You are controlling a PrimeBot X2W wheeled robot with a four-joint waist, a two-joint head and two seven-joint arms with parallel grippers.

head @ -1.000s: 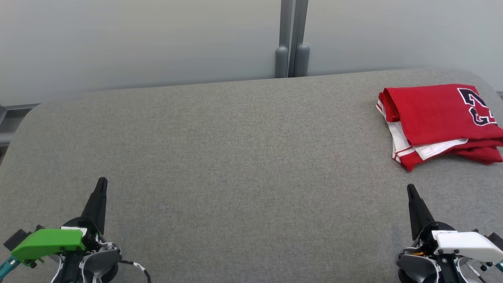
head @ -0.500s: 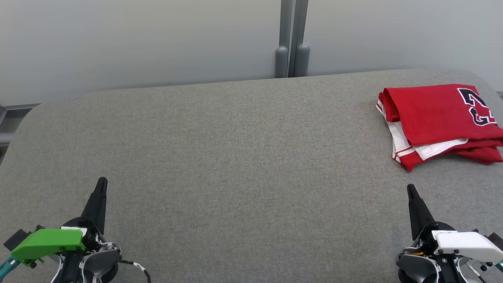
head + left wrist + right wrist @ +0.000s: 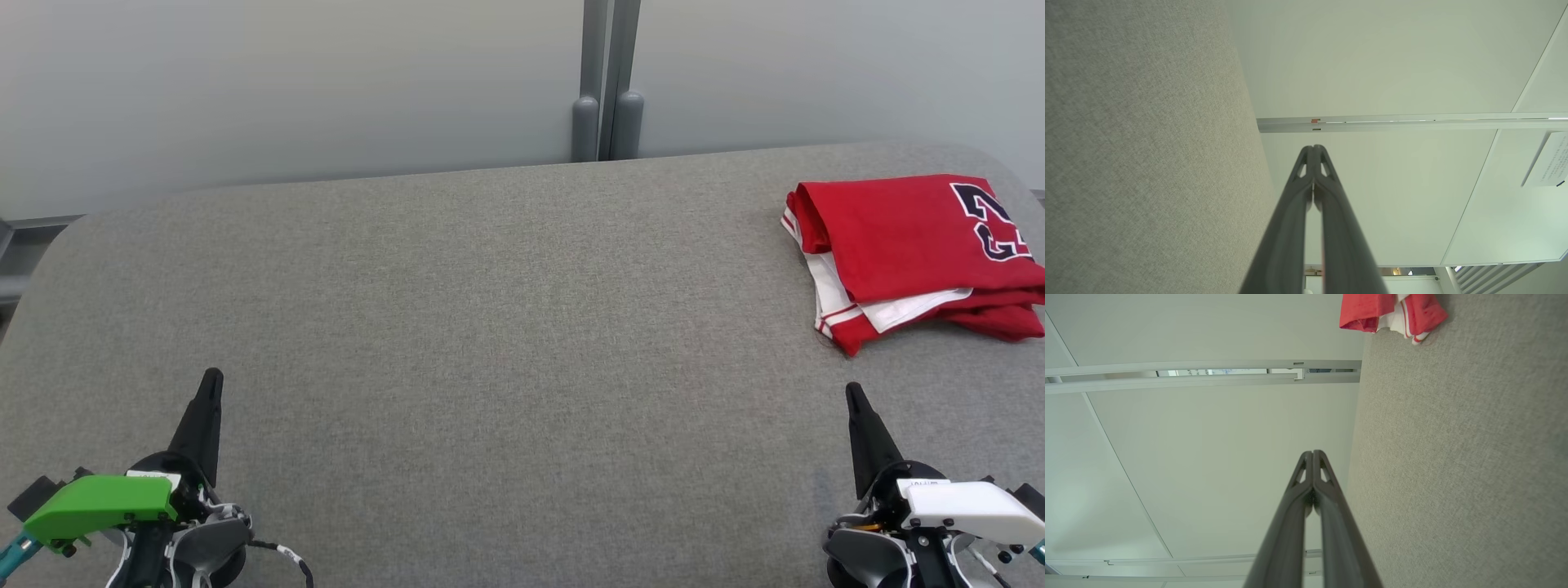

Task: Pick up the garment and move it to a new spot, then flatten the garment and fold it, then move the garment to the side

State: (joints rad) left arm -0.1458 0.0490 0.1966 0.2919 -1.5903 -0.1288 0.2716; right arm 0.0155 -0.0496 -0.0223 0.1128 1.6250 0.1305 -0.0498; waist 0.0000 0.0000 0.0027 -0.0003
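The garment (image 3: 914, 245) is a red jersey with white trim and a dark number, folded at the table's far right edge; part of it (image 3: 1392, 312) shows at the top of the right wrist view. My left gripper (image 3: 211, 377) rests at the lower left, shut and empty, its fingers (image 3: 1313, 148) pressed together. My right gripper (image 3: 852, 390) sits at the lower right, shut with nothing held, its fingers (image 3: 1312, 452) touching. It lies well short of the garment.
The grey fabric-covered table (image 3: 490, 327) spans the view, with rounded far corners. Pale wall panels stand behind it, joined by a grey post (image 3: 606, 82) at the back centre.
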